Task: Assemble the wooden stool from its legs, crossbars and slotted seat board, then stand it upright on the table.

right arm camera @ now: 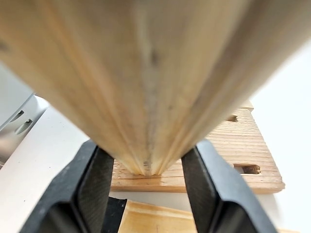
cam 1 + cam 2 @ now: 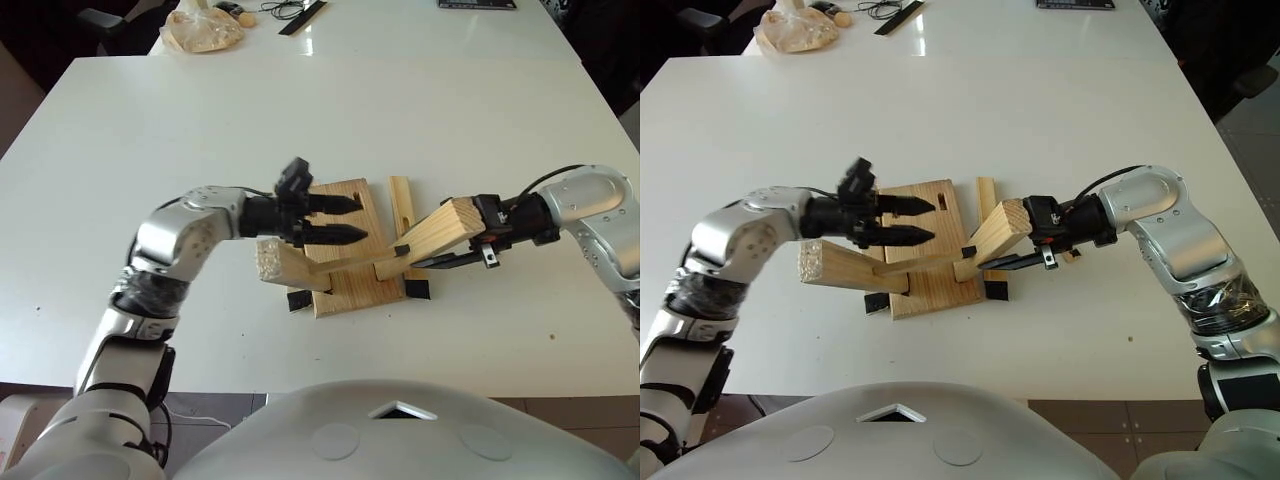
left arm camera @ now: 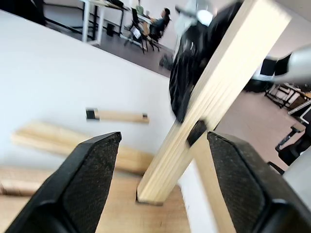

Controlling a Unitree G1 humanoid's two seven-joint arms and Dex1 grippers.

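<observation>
Wooden leg [image 1: 150,73] sits clamped between right fingers [image 1: 92,194], foot on seat board [image 1: 228,145].

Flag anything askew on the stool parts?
The pale wooden leg in the right tool leans steeply instead of standing square on the flat slotted wooden seat board; a second leg leans too.

Pale wooden seat board [image 2: 350,295], white table [image 2: 300,120]
</observation>
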